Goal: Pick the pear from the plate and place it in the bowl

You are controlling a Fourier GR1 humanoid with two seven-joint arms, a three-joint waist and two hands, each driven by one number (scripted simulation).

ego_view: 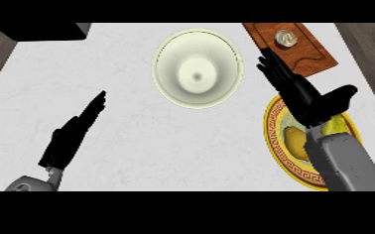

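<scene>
The right hand (pixel 306 99) hovers above the upper part of the plate (pixel 275 144), its fingers (pixel 273 68) stretched out straight toward the far side of the desk (pixel 147 144), the thumb spread off to the right; it is released and grasps nothing. The pear (pixel 294 140) lies on the plate, behind the fingers and just below the palm, beside the left edge of the grey forearm, which covers much of the plate's right half. Whether the palm touches the pear cannot be told.

The plate is yellow with a red and gold patterned rim and sits near the desk's right front. Ahead of the right fingertips, and partly under them, lies a brown wooden board (pixel 311 54) set at a slant, with a small round metallic object (pixel 286 38) on its far end. The board is the nearest thing to the outstretched fingers. To the left of the fingers stands the pale cream bowl (pixel 196 68), apart from both plate and board, with bare white desk between it and the hand.

The left hand (pixel 70 136) shows at the lower left, well apart from everything else, its fingers straight and together, pointing up and to the right, also released. A dark block (pixel 44 31) sits at the far left corner.
</scene>
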